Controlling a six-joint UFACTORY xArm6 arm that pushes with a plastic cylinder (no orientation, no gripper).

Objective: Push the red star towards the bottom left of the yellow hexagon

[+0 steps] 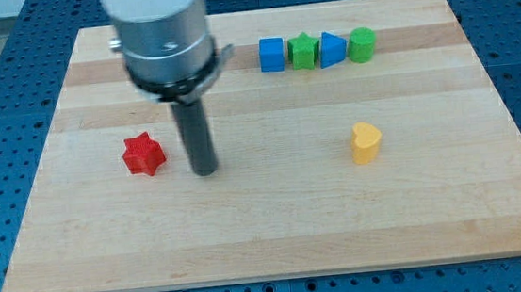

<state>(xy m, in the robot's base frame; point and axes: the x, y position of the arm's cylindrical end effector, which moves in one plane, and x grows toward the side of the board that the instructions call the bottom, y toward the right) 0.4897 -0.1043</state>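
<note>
1. Camera view: a pale wooden board (277, 230) on a blue perforated bench, with a dark rod coming down from a grey arm at the view's upper left.
2. My tip (206, 171) rests on the board just to the right of the red star (143, 154), near it but seemingly not touching. It is a plain rod with nothing to open or close, and it holds nothing.
3. A yellow block (366, 142), heart-like in outline and no clear hexagon, sits well apart toward the view's right.
4. Along the top runs a row: blue block (272, 54), green block (303, 50), blue block (331, 49), green block (361, 44).
5. Judging by looks, the star is small, light, rigid plastic that should slide easily, and its points may make it spin under an off-centre push.
6. It cannot be gripped; the tip would best press a flat notch on its left side, pushing rightward.
</note>
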